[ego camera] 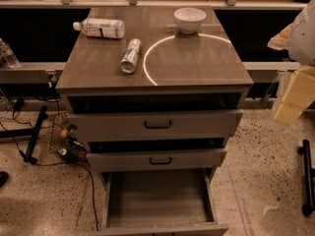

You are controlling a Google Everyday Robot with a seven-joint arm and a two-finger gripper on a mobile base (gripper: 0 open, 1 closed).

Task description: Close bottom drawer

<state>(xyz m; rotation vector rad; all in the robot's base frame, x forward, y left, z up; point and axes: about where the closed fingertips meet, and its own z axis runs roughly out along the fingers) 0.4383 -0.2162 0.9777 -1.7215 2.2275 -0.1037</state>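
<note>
The grey wood-grain cabinet (103, 68) has three drawers. The bottom drawer (157, 195) is pulled far out toward me. Its plain grey interior is empty, and its front panel (162, 228) lies at the bottom edge of the view with the handle cut off. The middle drawer (197, 159) and the top drawer (108, 126) stand slightly out, each with a dark bar handle. My gripper (293, 95) shows as cream-coloured parts at the right edge, level with the cabinet top. It is well to the right of the drawers and above them, touching nothing.
On the cabinet top lie a plastic bottle (98, 27) and a can (130, 55), with a white bowl (189, 18) standing at the back. A wire basket (66, 136), cables and a black stand leg (34, 134) are left of the cabinet. Another black leg (307, 176) is at the right.
</note>
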